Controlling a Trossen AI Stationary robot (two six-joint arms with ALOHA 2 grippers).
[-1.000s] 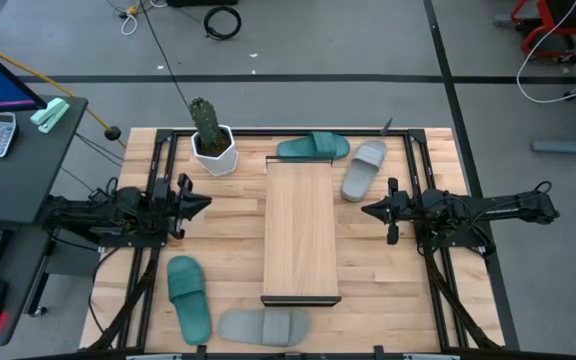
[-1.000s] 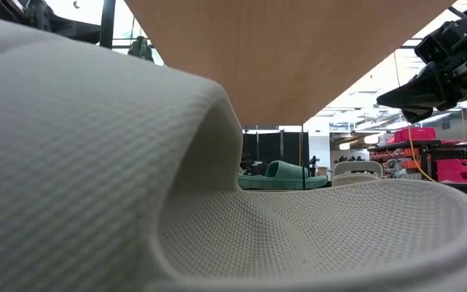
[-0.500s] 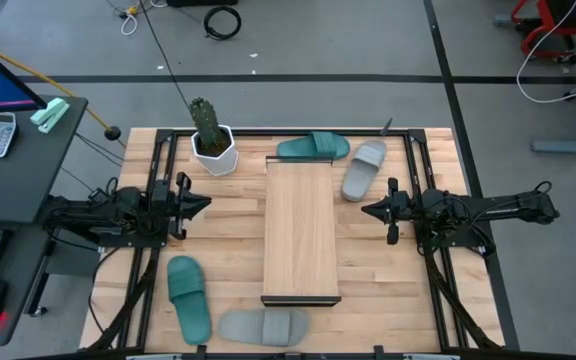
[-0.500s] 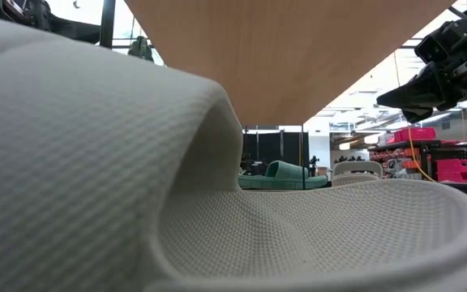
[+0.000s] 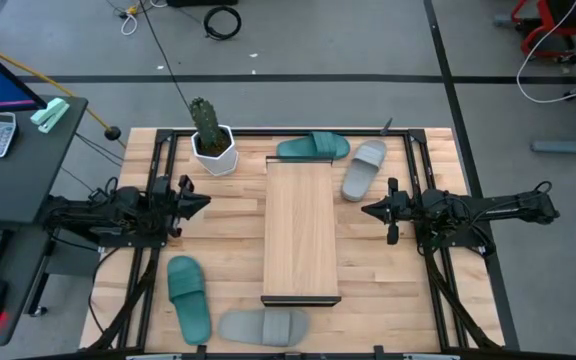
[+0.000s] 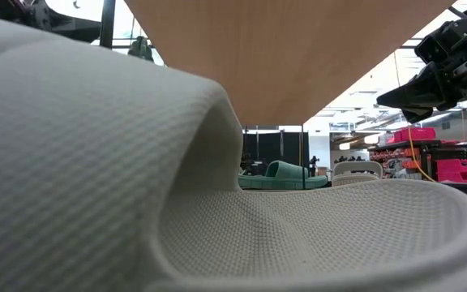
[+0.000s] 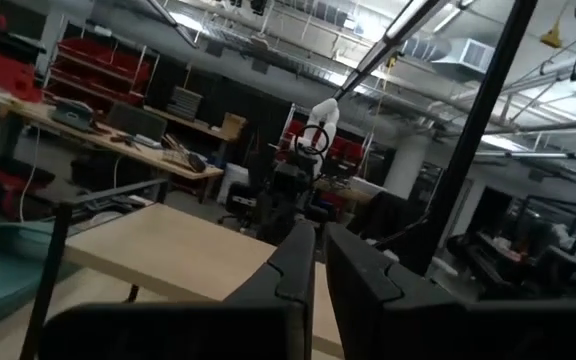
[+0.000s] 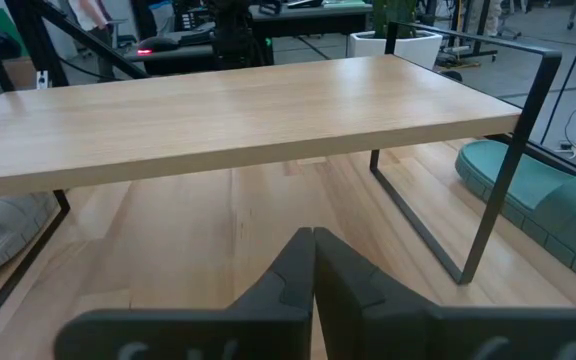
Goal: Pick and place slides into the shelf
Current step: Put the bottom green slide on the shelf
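Flanking shelf (image 5: 301, 232), left claw (image 5: 200, 203), right claw (image 5: 368, 210)

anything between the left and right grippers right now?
Yes: the shelf stands between the left gripper and the right gripper, as the high view shows. Its top board is bare; all four slides lie on the table around it.

shelf (image 8: 238, 115), teal slide (image 8: 528, 190), closed jaws

left end effector (image 5: 200, 203) closed, right end effector (image 5: 369, 210) closed
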